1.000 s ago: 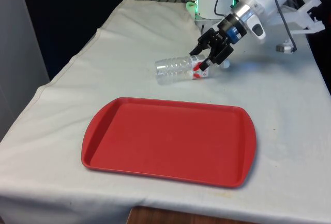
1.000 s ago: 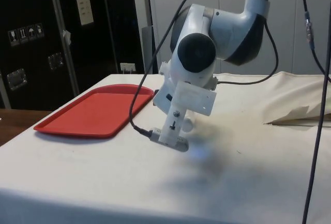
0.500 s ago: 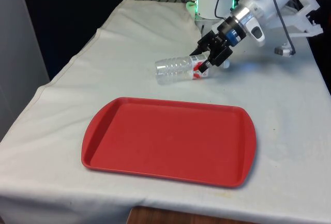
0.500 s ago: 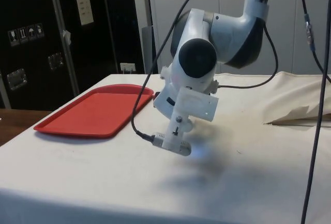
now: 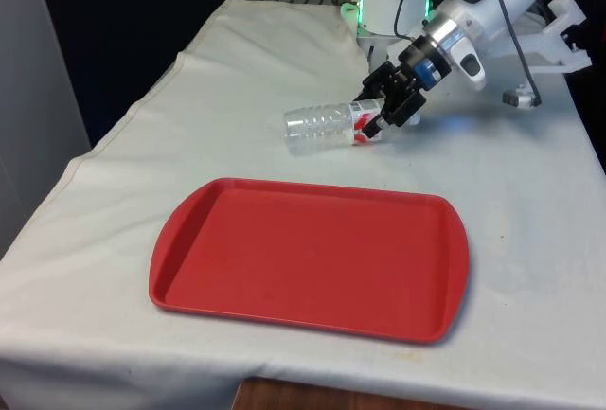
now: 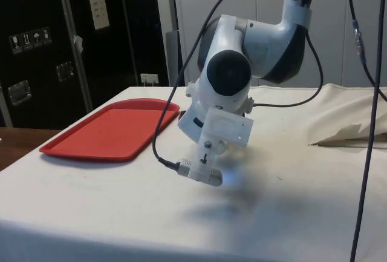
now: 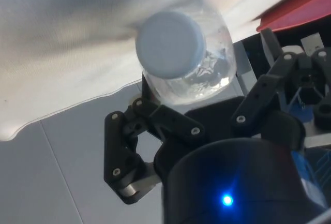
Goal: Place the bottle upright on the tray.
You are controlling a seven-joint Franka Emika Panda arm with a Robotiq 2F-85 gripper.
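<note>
Still early; bottle (image 5: 327,127) lying sideways on tabletop (image 5: 530,202) at tray's (image 5: 312,315) twelve o'clock; claw (image 5: 386,114) spread around its cap end, unclosed; gripping, lifting, standing upright remaining.

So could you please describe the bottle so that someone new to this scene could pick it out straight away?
Start at the red tray on the white cloth and look just beyond its far edge. There a clear plastic bottle lies on its side, its capped end at the black gripper. Its see-through body and red-and-white label make it unmistakable.
</note>
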